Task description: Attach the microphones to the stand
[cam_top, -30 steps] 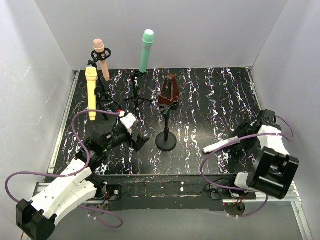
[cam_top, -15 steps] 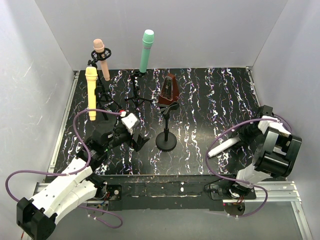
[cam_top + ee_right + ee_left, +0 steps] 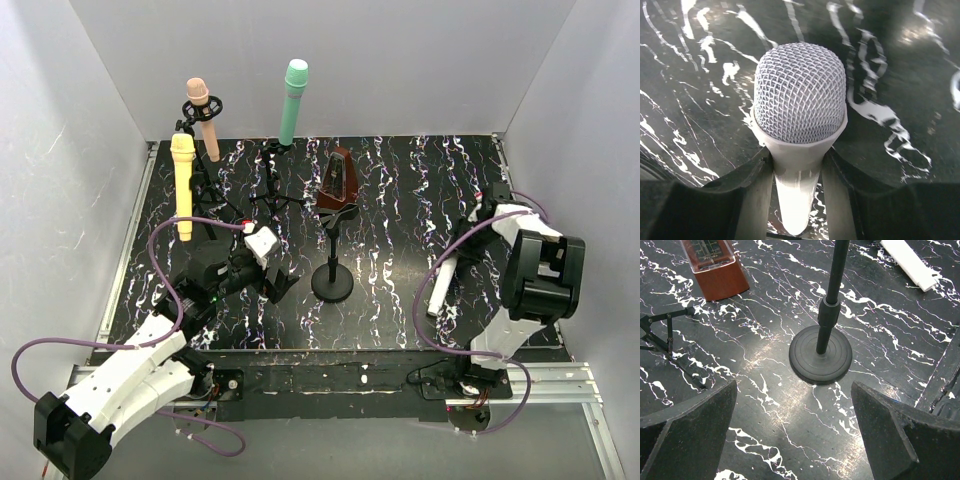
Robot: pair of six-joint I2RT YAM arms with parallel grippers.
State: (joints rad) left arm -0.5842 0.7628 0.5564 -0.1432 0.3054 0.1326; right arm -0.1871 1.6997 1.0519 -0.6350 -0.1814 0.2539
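Observation:
My right gripper (image 3: 470,242) (image 3: 797,170) is shut on the white microphone (image 3: 441,286) (image 3: 800,95), just below its mesh head, with the handle pointing down toward the table's near edge. The microphone's handle also shows in the left wrist view (image 3: 910,262). The empty stand (image 3: 333,280) with a round base (image 3: 821,356) stands mid-table. My left gripper (image 3: 277,284) (image 3: 795,440) is open and empty, well above the table, just left of that base. The peach-pink microphone (image 3: 203,115), the pale yellow one (image 3: 183,185) and the teal-green one (image 3: 293,100) stand upright in stands at the back left.
A brown metronome (image 3: 336,185) (image 3: 715,265) sits just behind the empty stand. Black tripod legs (image 3: 270,195) (image 3: 667,347) spread over the back left of the table. White walls close the left, back and right sides.
My right wrist has swung back and inward, and the white microphone has turned from pointing left to pointing at the near edge. The left arm has barely moved.

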